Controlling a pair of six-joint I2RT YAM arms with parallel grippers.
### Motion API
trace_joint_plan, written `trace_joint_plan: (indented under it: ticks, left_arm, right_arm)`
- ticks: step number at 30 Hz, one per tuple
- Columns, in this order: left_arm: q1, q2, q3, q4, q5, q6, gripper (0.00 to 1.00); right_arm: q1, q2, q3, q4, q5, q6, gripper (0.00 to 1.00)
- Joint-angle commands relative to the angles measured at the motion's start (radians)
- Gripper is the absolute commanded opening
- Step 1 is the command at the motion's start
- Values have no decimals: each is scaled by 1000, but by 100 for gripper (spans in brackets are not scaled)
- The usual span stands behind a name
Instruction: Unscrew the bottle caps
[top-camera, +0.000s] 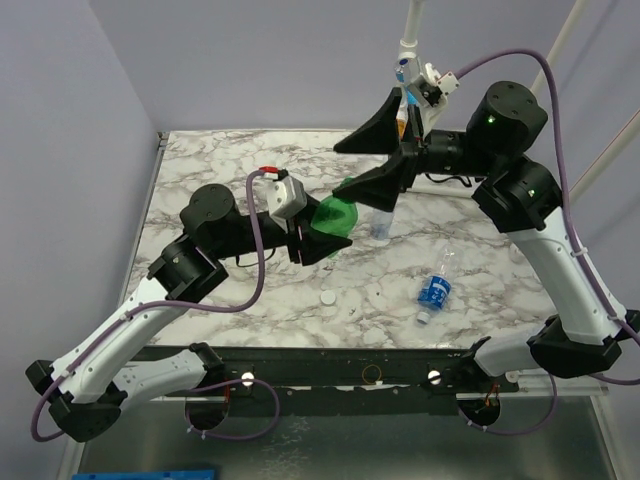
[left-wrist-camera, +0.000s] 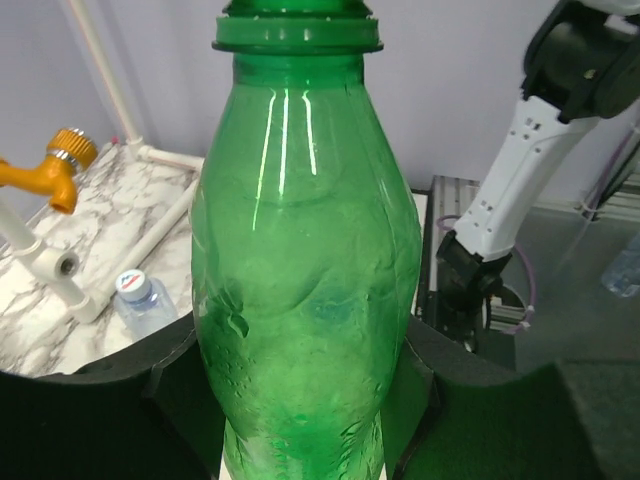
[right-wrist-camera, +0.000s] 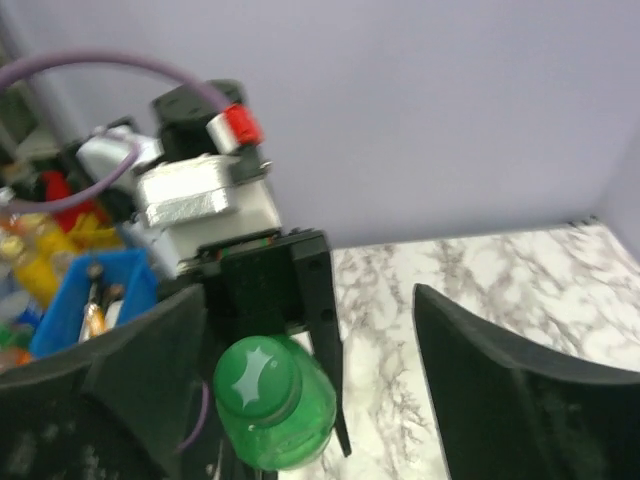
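Entry: we are clamping the green bottle (left-wrist-camera: 300, 300) in the left gripper (top-camera: 322, 238), the right gripper (right-wrist-camera: 310, 390) hovering wide-jawed around its green cap (right-wrist-camera: 262, 385)

Bright, even light is seen throughout; the green bottle (left-wrist-camera: 305, 300) is streaked with glare; the right wrist view is blurred.

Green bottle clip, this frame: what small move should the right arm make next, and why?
Probably shift the right gripper so the green cap sits midway between its fingers, then close on it. The cap is still on the green bottle, which the left gripper clamps by the body. The right jaws stand open around the cap, which sits nearer one finger.
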Motion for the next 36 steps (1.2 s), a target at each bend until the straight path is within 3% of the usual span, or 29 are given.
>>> trace_joint_plan:
  ticks: [1, 6, 11, 23, 30, 36]
  left_arm:
    - [0, 18, 1, -7, -204, 95, 0]
    - [0, 33, -33, 70, -461, 165, 0]
    - [-1, 53, -48, 138, -641, 216, 0]
    - [0, 92, -53, 141, -724, 234, 0]
    - [-1, 112, -41, 134, -754, 223, 0]
    - [-1, 124, -29, 132, -765, 209, 0]
  right_arm:
    - [-3, -33, -2, 40, 380, 48, 96]
    - [-4, -10, 18, 32, 507, 141, 100]
    - [-3, 89, 104, -120, 654, 167, 93]
    - [-1, 134, 66, -6, 574, 196, 88]
    - [-1, 143, 25, 24, 550, 212, 71]
    - [0, 149, 18, 12, 543, 212, 66]
